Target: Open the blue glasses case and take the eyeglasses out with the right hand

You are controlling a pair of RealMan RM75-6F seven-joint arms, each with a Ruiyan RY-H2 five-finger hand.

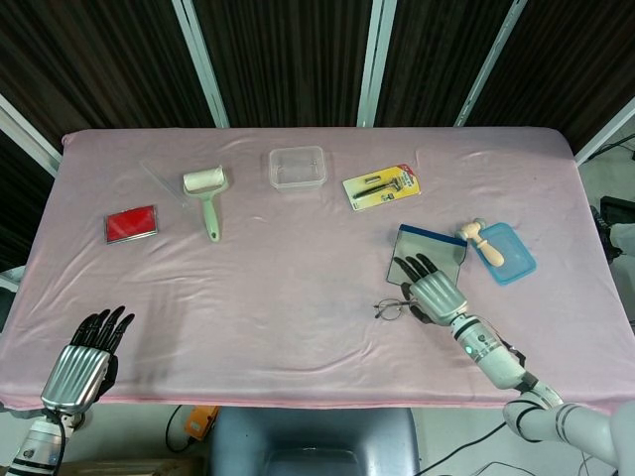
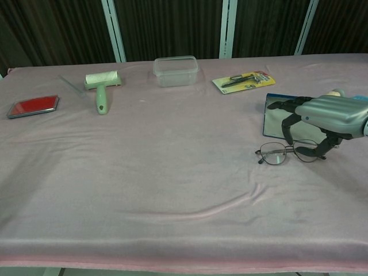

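Observation:
The blue glasses case (image 1: 440, 244) lies open and flat on the pink cloth at the right, its grey lining up; in the chest view the case (image 2: 275, 116) shows its blue rim. The thin-framed eyeglasses (image 1: 396, 308) rest on the cloth just in front of it, outside the case. My right hand (image 1: 435, 292) hovers low over the right end of the eyeglasses (image 2: 292, 150), palm down. Its fingers (image 2: 287, 127) are spread and curve down toward the frame, and I see nothing gripped. My left hand (image 1: 85, 361) hovers open above the table's near left corner.
A red flat case (image 1: 131, 223), a green lint roller (image 1: 205, 193), a clear plastic box (image 1: 297, 167) and a carded tool pack (image 1: 381, 185) lie along the far half. A light blue lid (image 1: 510, 260) with a wooden piece (image 1: 482, 239) sits right of the case.

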